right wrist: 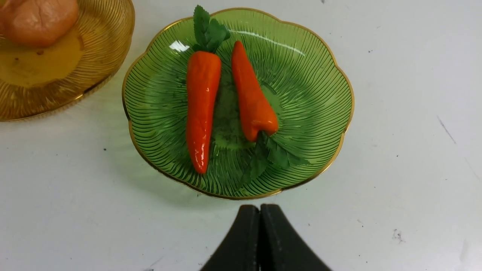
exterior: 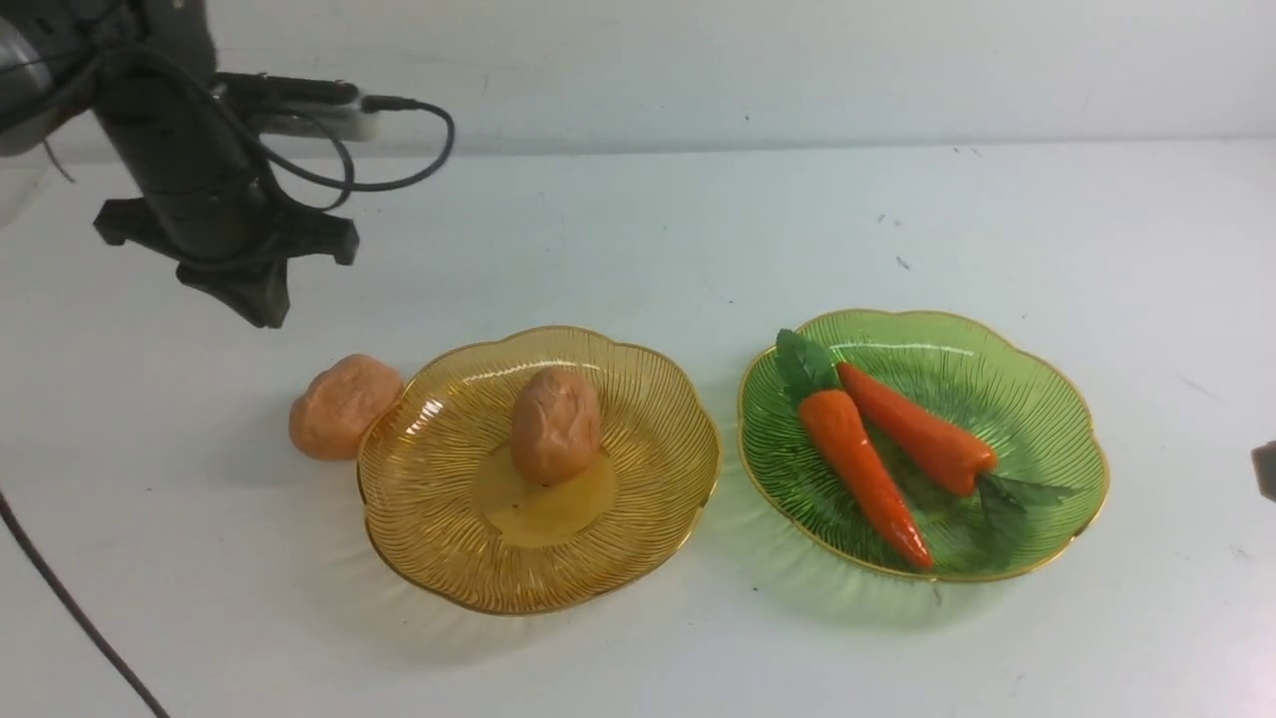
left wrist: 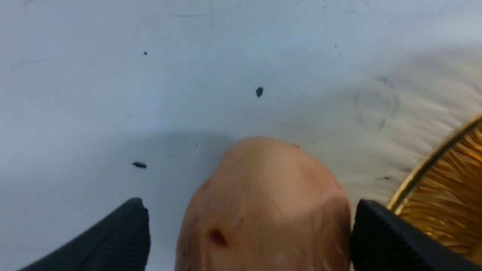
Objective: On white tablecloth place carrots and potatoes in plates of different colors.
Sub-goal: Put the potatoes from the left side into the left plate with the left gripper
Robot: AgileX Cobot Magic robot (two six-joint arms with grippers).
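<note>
Two potatoes are showing in your front view: the loose potato [exterior: 344,406] is sitting on the white tablecloth [exterior: 618,239], touching the amber plate [exterior: 439,558] at its left rim, while the plated potato [exterior: 556,424] is resting near that plate's middle. Both carrots [exterior: 862,474] are lying side by side in the green plate [exterior: 1037,419], leaf tops pointing opposite ways. Your left gripper [exterior: 251,294] is hanging above the cloth, farther back and left of the loose potato.

Left wrist: jaws are standing wide with the loose potato sitting between the fingers [left wrist: 120,233]. Cloth is showing between one finger and the potato; the other is sitting just beside it, contact I can't confirm. Nothing is being gripped.

Right wrist: your right gripper [right wrist: 260,210] is hovering near the green plate's rim, fingers pressing together, holding nothing.
</note>
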